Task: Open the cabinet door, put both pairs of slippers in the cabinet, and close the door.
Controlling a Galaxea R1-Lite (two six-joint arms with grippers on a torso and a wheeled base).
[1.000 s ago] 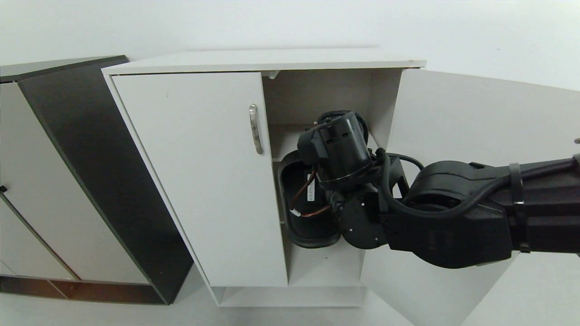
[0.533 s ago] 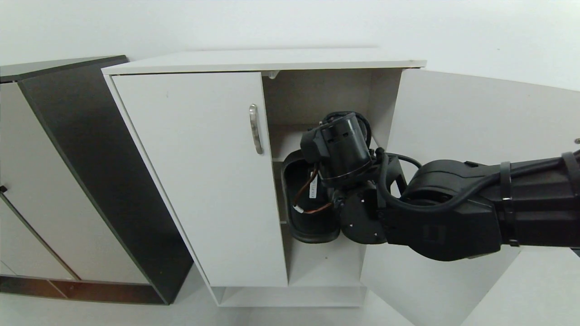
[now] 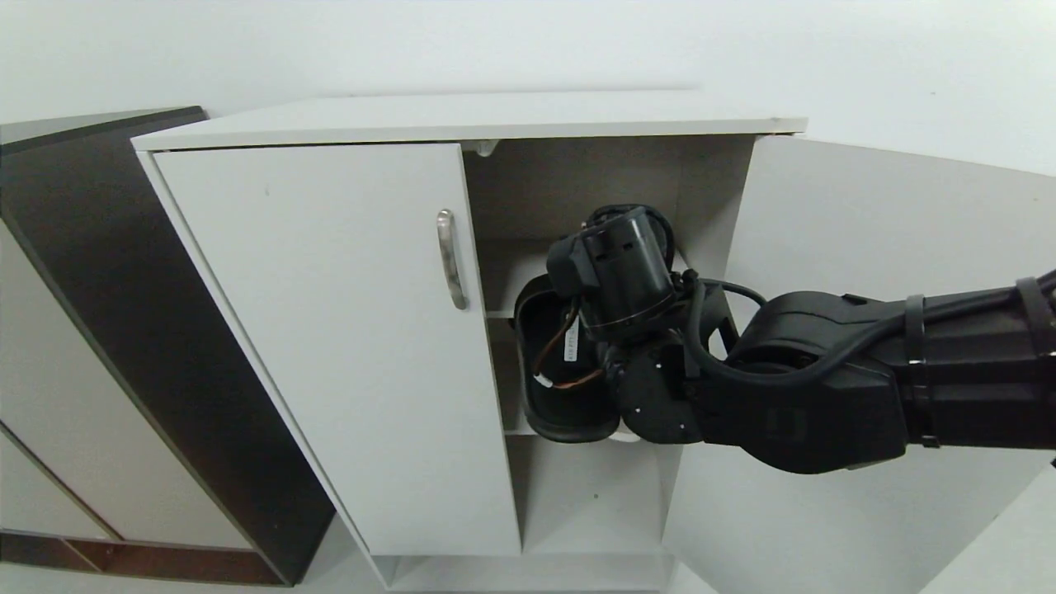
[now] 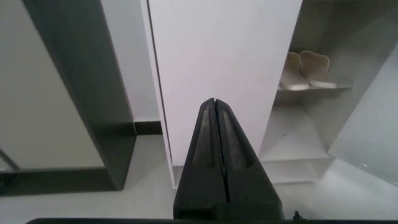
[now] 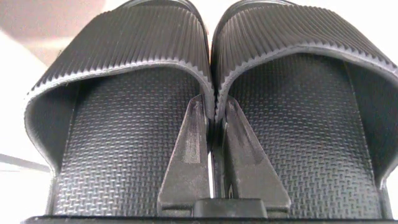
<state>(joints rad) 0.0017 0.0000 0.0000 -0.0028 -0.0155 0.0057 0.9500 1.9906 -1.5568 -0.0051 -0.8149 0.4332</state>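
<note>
A pair of black slippers [image 3: 563, 394] hangs in the open right half of the white cabinet [image 3: 462, 120], level with its middle shelf. My right gripper [image 5: 215, 111] is shut on the two inner side walls of the black slippers [image 5: 124, 130], pinching them together. A pair of white slippers [image 4: 309, 70] lies on the shelf inside. My left gripper [image 4: 215, 102] is shut and empty, held low in front of the shut left door [image 4: 217, 56].
The right door [image 3: 866, 247] stands swung wide open beside my right arm. The left door [image 3: 330, 330] is closed, with a metal handle [image 3: 446, 258]. A dark-sided cabinet [image 3: 124, 289] stands just left of the white one.
My right arm has carried the black slippers deeper into the cabinet opening. The head camera has shifted, so the cabinet now looks nearer.
</note>
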